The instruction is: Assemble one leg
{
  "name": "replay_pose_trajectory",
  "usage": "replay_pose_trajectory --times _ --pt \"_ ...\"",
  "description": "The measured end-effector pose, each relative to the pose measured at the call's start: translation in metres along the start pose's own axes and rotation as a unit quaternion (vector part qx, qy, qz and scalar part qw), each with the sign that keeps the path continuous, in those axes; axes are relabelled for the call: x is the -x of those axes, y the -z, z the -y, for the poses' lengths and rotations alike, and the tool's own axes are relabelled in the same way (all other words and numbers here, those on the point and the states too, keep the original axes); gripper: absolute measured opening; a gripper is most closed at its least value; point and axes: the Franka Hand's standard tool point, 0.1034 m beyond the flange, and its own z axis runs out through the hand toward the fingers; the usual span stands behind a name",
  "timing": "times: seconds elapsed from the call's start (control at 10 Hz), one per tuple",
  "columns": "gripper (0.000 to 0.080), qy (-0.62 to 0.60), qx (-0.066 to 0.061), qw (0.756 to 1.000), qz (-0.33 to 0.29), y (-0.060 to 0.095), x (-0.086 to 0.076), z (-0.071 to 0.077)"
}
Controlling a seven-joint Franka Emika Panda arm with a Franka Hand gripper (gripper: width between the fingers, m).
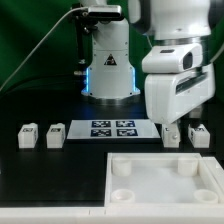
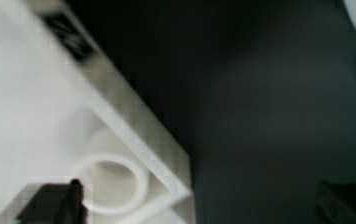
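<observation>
Remotely, I watch the jaws hang low at the ext. view's right, spread wide w/ nothing held. On the wrist view, the fingertips (image 2: pixel 50 200) flank a tray (image 2: pixel 113 130) corner hole and bare tabletop (image 2: pixel 264 100). Four legs stand behind the tray. One leg (image 1: pixel 28 135) and its neighbour leg (image 1: pixel 55 133) are at left. A third leg (image 1: pixel 173 137) sits just under the jaws, contact unclear, w/ a fourth leg (image 1: pixel 198 135) beside it. The marker board (image 1: pixel 112 128) lies between the pairs.

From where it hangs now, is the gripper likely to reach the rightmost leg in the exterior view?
Probably yes: the gripper hangs open close beside that leg, and nothing covers it.
</observation>
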Motion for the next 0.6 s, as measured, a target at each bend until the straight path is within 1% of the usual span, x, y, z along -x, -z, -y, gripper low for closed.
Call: replay_pose_trajectory --times 0.1,0.2,0.3,0.5,0.6 --pt "0.0649 -0.065 -0.002 0.998 -0.005 0.0013 -0.0114 0.0090" --pt "0.0649 -0.119 -0.003 0.993 -0.011 0.0019 -0.0189 0.0127" --pt "0.0649 -0.178 -0.006 0.984 -0.017 0.0004 -0.0193 0.0116" --pt "0.0649 -0.247 -0.010 0.969 -0.018 0.0002 -0.0197 0.0128" --pt "0.0649 -0.312 -0.016 0.950 -0.013 -0.0017 -0.0173 0.0165"
